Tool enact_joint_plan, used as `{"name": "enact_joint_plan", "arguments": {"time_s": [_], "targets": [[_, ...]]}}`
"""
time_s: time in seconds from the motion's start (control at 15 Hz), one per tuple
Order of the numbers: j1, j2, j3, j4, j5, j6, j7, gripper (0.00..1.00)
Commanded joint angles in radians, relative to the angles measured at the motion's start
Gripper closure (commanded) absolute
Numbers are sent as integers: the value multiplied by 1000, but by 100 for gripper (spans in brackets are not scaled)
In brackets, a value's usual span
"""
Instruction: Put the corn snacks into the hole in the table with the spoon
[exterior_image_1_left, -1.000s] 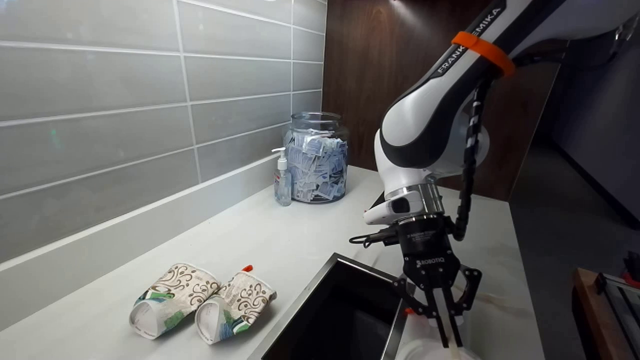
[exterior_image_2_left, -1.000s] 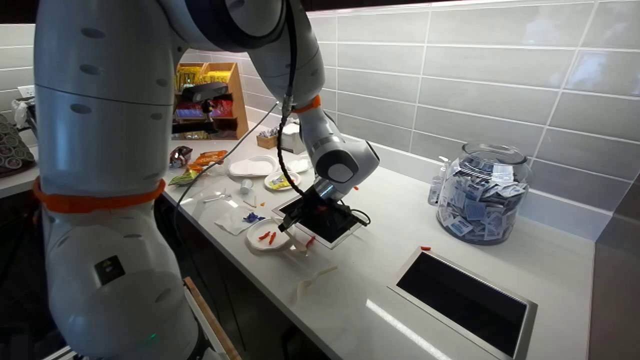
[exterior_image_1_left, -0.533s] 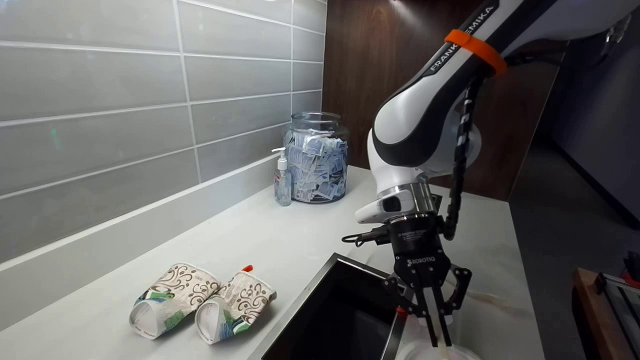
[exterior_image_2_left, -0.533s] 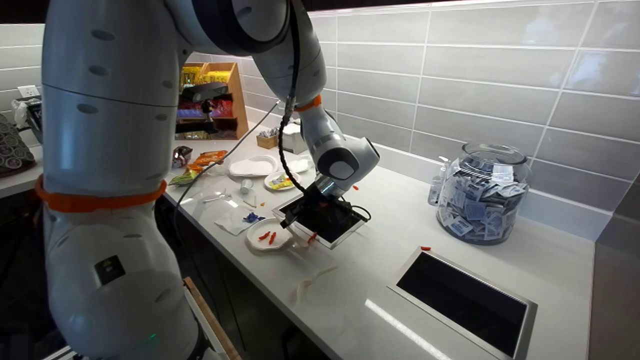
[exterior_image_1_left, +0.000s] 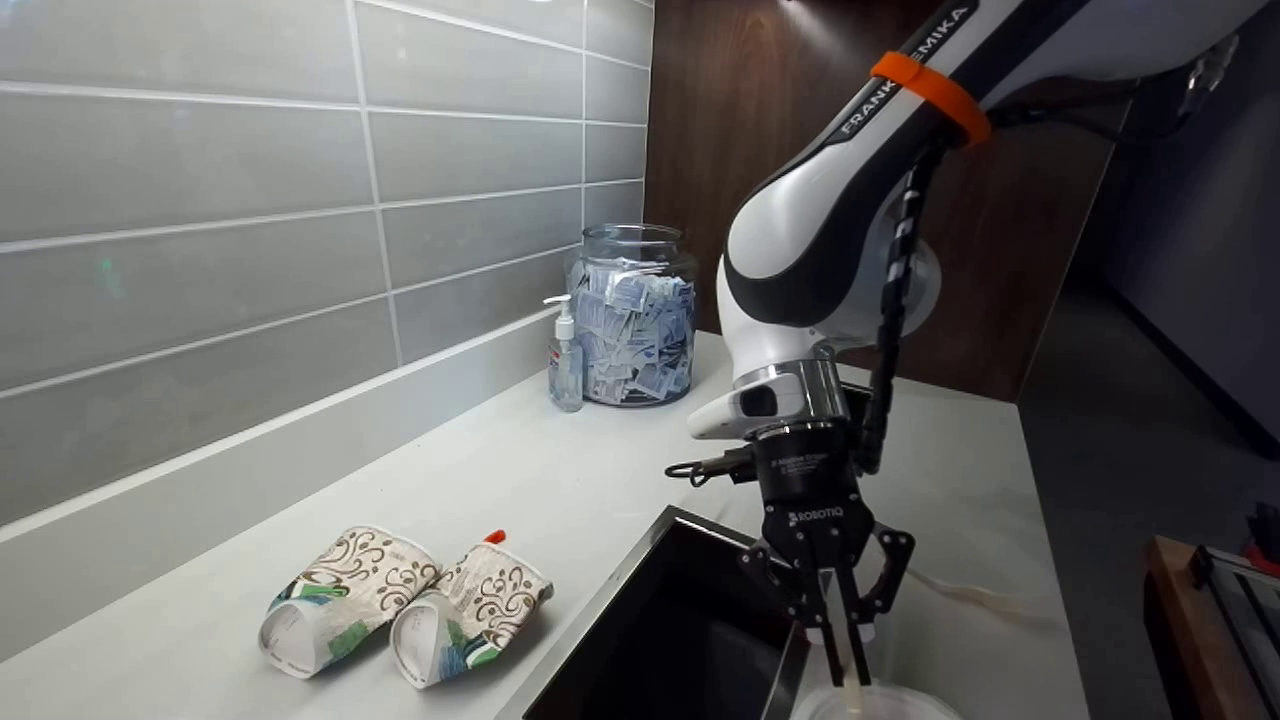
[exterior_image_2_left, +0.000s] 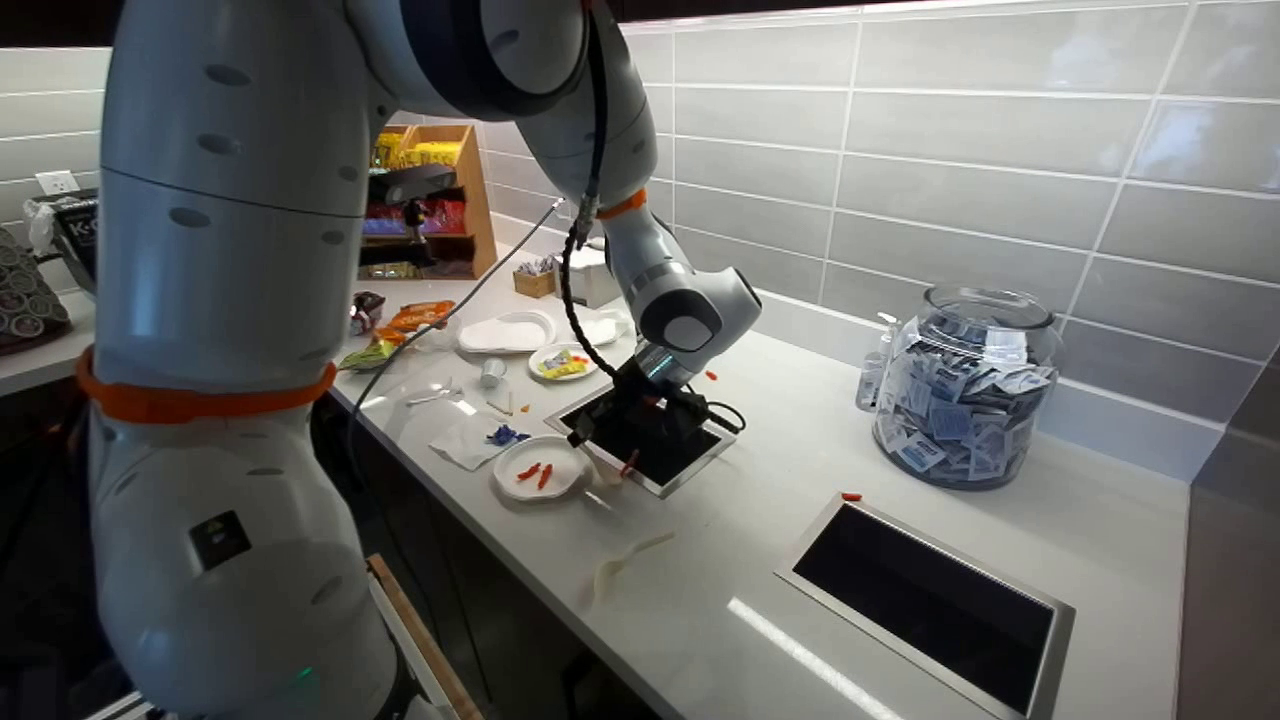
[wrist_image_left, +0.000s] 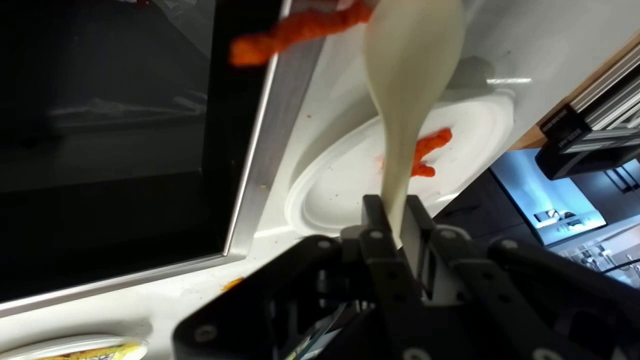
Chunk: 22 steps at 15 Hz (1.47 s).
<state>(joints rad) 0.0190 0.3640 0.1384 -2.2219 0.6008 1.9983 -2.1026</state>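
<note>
Spoon (wrist_image_left: 404, 112) pinched in gripper (wrist_image_left: 394, 204), corn snack (wrist_image_left: 301, 29) at spoon's bowl.

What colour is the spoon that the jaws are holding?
The spoon is plain pale cream, with no visible pattern; it shows best in the wrist view.

The pale table (exterior_image_2_left: 720, 550) has two dark holes (exterior_image_2_left: 925, 605). On it stand a jar (exterior_image_2_left: 965, 400) and pump bottle (exterior_image_2_left: 872, 375); two crushed paper cups (exterior_image_1_left: 355, 590) lie across one hole from a plate (exterior_image_2_left: 566, 468).
</note>
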Motion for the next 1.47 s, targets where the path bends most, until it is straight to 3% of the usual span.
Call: {"name": "enact_joint_plan", "arguments": {"time_s": [0.0,0.87,1.4], "targets": [[2,15,8,30,-23,7,21,97],[2,-9,17,46,0,31,22,97],[23,-117,20,-50,57,240,214,97]]}}
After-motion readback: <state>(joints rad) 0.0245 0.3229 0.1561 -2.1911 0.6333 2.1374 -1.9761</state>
